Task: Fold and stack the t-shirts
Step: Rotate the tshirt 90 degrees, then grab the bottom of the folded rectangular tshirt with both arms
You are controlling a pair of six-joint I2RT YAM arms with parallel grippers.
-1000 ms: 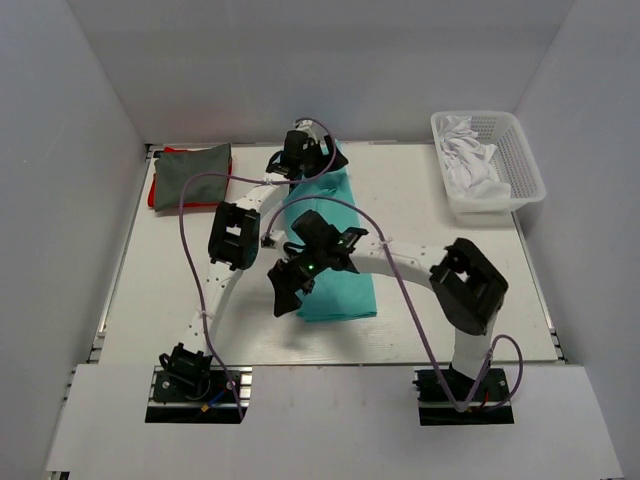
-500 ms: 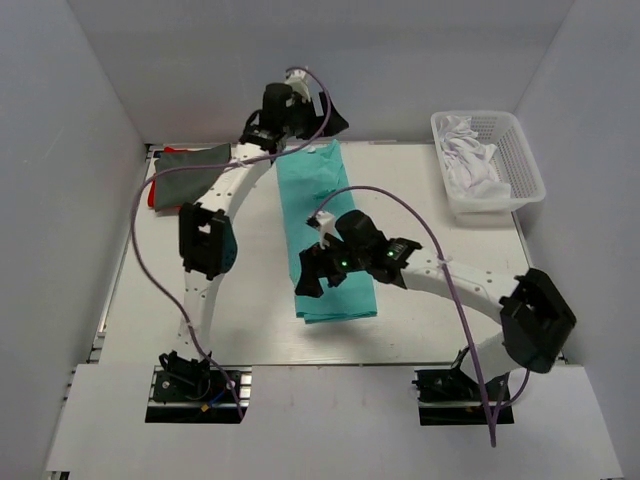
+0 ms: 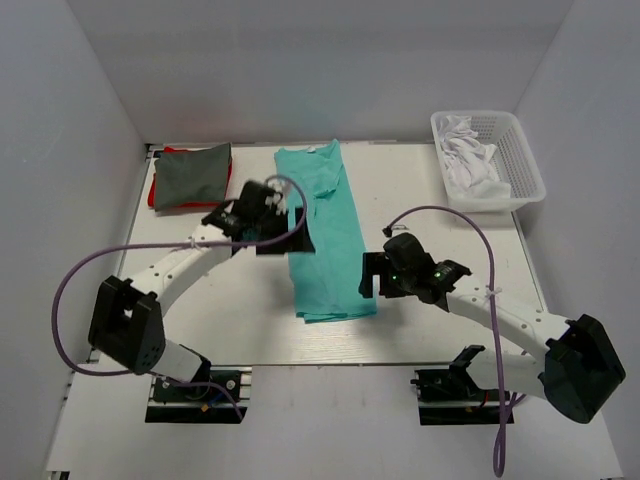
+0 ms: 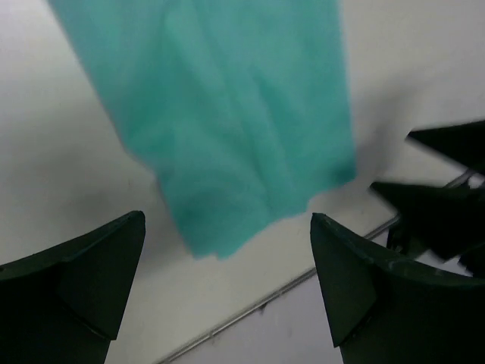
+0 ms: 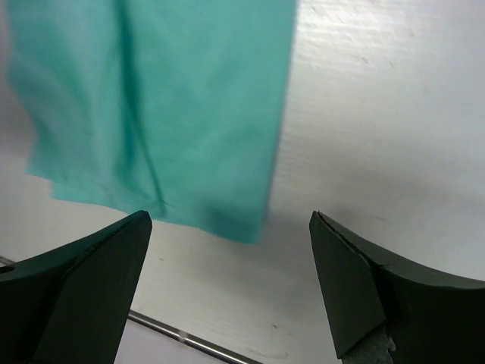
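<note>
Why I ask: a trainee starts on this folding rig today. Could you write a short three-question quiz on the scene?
1. True or false: the grey shirt lies on top of the red shirt.
2. Pick one. The green shirt is: A) crumpled in a heap; B) folded into a long strip on the table; C) stacked on the grey shirt.
3. What does the basket hold?

Key: 1 true; 2 B; 3 white cloth.
</note>
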